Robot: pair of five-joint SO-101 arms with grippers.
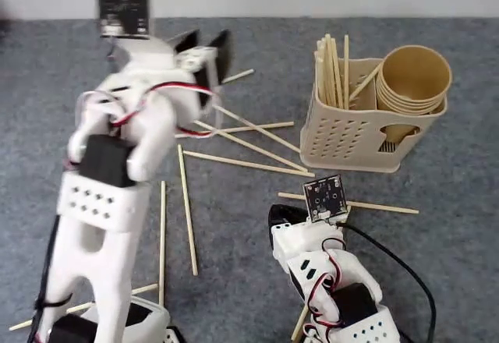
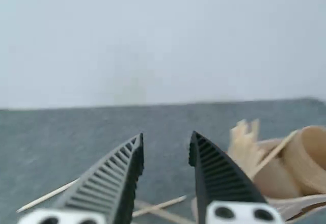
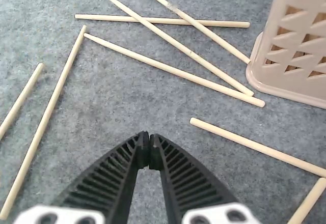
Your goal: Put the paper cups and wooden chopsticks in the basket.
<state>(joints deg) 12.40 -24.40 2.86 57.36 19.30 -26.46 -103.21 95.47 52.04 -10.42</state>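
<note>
On the grey table point(image 1: 437, 226), the basket point(image 1: 351, 136) stands at the far right. It already holds a stack of cups point(image 1: 413, 78) and an upright bundle of chopsticks point(image 1: 331, 70). No cup is seen outside it, so the cup part of the task looks done. Loose chopsticks point(image 1: 187, 203) lie flat and scattered between the arms and the basket, several crossing one another just beside the basket's foot.

Left arm point(image 1: 117, 164): its jaws stand apart and hold nothing. They are raised off the table and aimed toward the far wall, with a stick point(image 2: 160, 206) lying below them.

Right arm point(image 1: 327, 273): its jaws are pressed together and empty, tips low over bare table.

Key relation: the nearest stick point(image 3: 254, 145) lies just ahead of the right jaws, offset toward the basket side and apart from them. Its long axis runs obliquely across the line in which the jaws point, with one end near the jaws and the other running off toward the basket. The right arm is clearly the nearer one to this stick. A pick here would probably require the jaws to open first, then come down straddling the stick across its length.
</note>
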